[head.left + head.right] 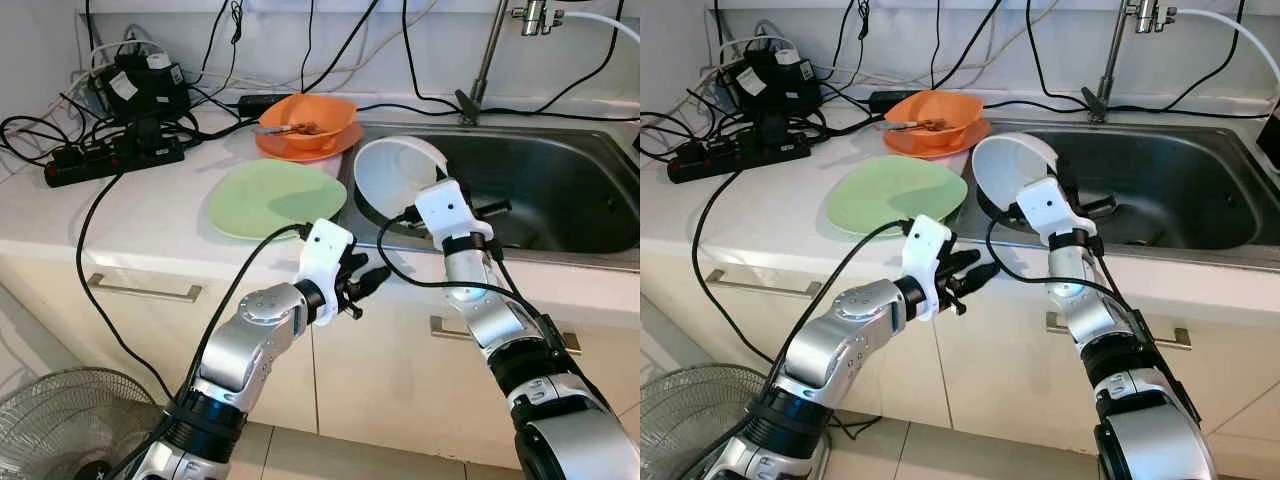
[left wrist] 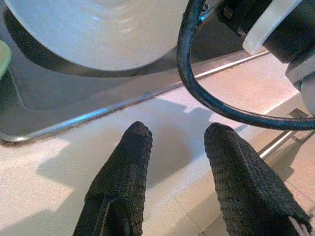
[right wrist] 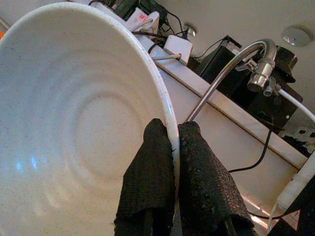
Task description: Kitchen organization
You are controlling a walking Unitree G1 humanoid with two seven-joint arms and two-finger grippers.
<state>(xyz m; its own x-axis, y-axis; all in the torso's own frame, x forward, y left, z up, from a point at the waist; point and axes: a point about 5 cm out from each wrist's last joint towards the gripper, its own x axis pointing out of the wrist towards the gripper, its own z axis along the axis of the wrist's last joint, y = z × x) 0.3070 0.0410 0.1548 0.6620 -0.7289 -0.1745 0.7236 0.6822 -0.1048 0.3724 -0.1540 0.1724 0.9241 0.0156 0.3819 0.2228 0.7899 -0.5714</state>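
right gripper is pinching the white bowl by its rim, tilted over the sink; we are keeping the grip firm while lifting, left gripper waiting parted.

White bowl, green plate, orange bowl, steel-grey sink
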